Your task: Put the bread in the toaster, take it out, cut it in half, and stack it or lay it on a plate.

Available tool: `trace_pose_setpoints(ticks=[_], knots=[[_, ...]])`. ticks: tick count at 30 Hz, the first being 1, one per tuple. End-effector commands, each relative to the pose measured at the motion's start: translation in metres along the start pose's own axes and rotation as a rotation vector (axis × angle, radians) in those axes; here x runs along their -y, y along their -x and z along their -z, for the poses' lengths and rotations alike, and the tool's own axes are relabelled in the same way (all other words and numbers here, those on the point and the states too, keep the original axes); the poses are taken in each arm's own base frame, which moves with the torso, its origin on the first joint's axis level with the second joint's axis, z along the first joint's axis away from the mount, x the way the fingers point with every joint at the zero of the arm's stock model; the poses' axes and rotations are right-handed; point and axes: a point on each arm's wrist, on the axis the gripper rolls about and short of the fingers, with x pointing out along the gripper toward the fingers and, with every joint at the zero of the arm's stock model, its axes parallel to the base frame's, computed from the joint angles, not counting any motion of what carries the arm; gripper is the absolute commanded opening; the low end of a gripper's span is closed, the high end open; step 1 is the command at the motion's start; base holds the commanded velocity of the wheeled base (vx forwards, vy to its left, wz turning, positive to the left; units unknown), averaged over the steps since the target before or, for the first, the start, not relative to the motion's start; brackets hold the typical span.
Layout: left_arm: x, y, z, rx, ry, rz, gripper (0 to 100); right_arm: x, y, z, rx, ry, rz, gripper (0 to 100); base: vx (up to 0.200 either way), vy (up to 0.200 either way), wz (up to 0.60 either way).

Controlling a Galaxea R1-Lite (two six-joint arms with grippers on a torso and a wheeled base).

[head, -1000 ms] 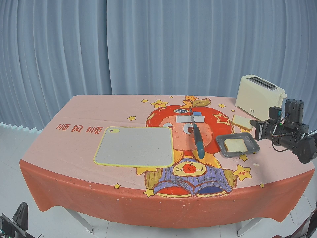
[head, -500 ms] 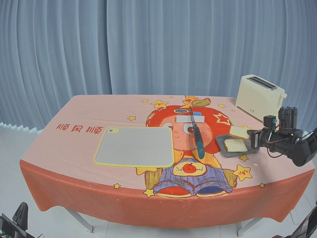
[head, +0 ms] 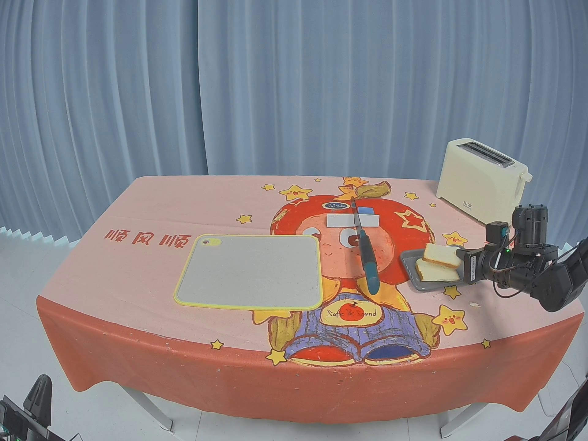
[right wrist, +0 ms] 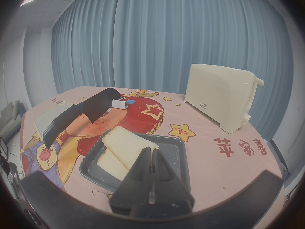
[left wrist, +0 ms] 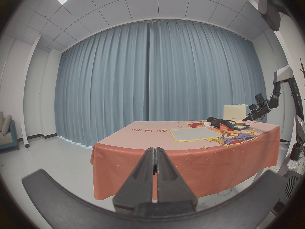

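A half slice of bread [head: 442, 254] [right wrist: 127, 145] is held by its near edge in my right gripper [head: 460, 260] [right wrist: 152, 151], which is shut on it. The slice lies tilted over a second half slice [head: 436, 271] [right wrist: 110, 164] in the dark grey tray-like plate [head: 410, 271] [right wrist: 173, 153]; I cannot tell whether the two touch. The cream toaster [head: 481, 179] [right wrist: 222, 94] stands behind the plate with empty slots. My left gripper [left wrist: 154, 172] is shut on nothing, low and well off the table's left end.
A blue-handled knife [head: 366, 253] [right wrist: 79, 113] lies on the cloth just left of the plate. A grey cutting board with a yellow rim [head: 251, 271] lies mid-table. The table's front edge is well clear of the plate.
My right gripper has carried the bread slice down, over the slice in the plate. The left arm has not moved.
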Motion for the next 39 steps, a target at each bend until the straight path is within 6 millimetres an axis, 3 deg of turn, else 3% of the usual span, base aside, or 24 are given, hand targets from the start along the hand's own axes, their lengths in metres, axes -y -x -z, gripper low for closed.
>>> trace_pose_setpoints(ticks=[1,39], knots=[[0.0001,-0.0011,0.0048,-0.014,0.0,0.0,0,-0.001,-0.001,0.0013,-0.006,0.001,-0.004,0,0.0,0.0,0.0],[0.0001,-0.0011,0.0048,-0.014,-0.002,0.0,0,-0.0036,0.0017,0.0079,-0.029,0.0,-0.001,0,0.0,0.0,0.0]])
